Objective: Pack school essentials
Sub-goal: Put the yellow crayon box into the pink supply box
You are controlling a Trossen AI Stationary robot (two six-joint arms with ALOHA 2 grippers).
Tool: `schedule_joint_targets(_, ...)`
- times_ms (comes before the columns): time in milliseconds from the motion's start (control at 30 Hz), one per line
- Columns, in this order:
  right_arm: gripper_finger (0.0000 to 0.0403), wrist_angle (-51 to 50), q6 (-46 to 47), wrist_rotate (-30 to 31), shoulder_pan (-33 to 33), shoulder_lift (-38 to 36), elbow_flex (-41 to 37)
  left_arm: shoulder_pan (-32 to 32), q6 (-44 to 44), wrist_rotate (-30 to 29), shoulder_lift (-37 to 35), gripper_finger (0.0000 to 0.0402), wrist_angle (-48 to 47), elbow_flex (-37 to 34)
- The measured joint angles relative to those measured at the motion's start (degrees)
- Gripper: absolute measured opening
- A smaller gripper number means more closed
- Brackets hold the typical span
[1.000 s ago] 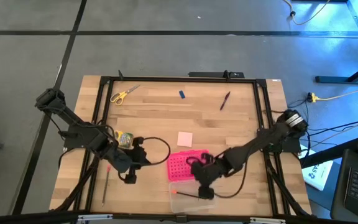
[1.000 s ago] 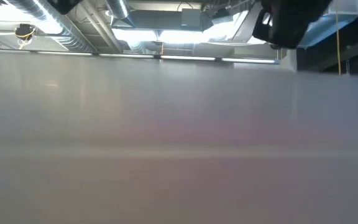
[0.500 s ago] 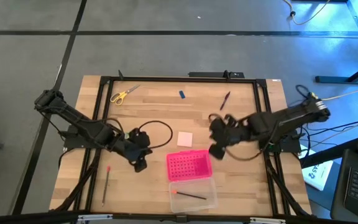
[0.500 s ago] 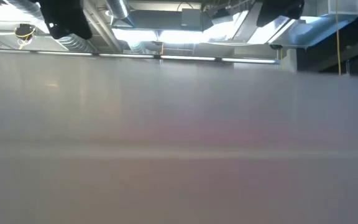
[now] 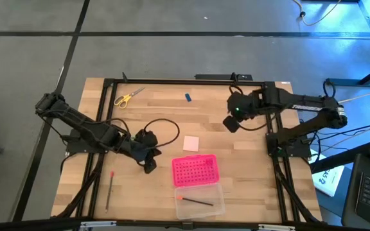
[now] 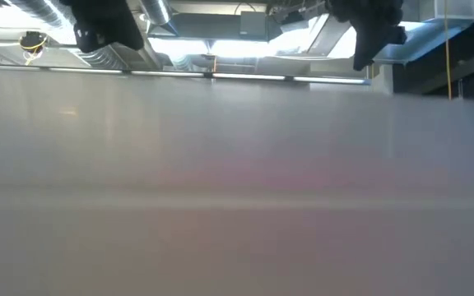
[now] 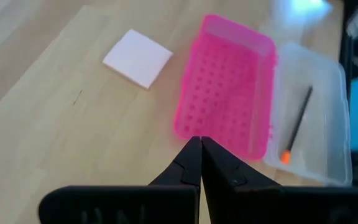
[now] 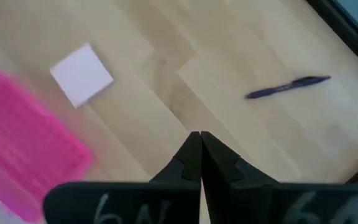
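Risk entry: right hand (image 5: pixel 230 122) shut, empty, over counter (image 5: pixel 166 109) nr purple pen (image 8: pixel 288 87).
Left hand (image 7: pixel 200 155) shut, empty, beside pink box (image 7: pixel 225 93). Pen thin, flat; closed tips wd skid it away.

Low view: a blank grey blur fills nearly all of it; no worktop items can be made out.
Tiny blue piece (image 5: pixel 188 97): too small to identify.
Purple pen (image 8: pixel 288 87): hidden under the right arm in the high view.
Pink box (image 8: pixel 23 155): blurred, cut by the right wrist view's edge.
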Motion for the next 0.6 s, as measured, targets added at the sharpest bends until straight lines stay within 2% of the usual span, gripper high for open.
schedule_joint_targets(100,0.0001,0.11,-6.2,-1.16,-1.89,0.47,0.0,0.88,-6.46,0.3,0.0,0.0,-0.89,0.0)
schedule_joint_targets(200,0.0002,0.16,-8.87,-1.24,-3.35,0.54,0.0,0.95,-11.83,2.5,0.0,0.0,-3.03,0.0)
schedule_joint_targets(367,0.0004,0.38,-11.22,-1.46,-3.89,0.55,0.0,1.19,-21.37,2.8,0.02,0.0,-8.64,0.0)
schedule_joint_targets(600,0.0005,2.03,-15.32,-6.04,-3.88,0.55,0.0,3.36,-21.03,4.17,0.02,0.0,-8.68,0.0)
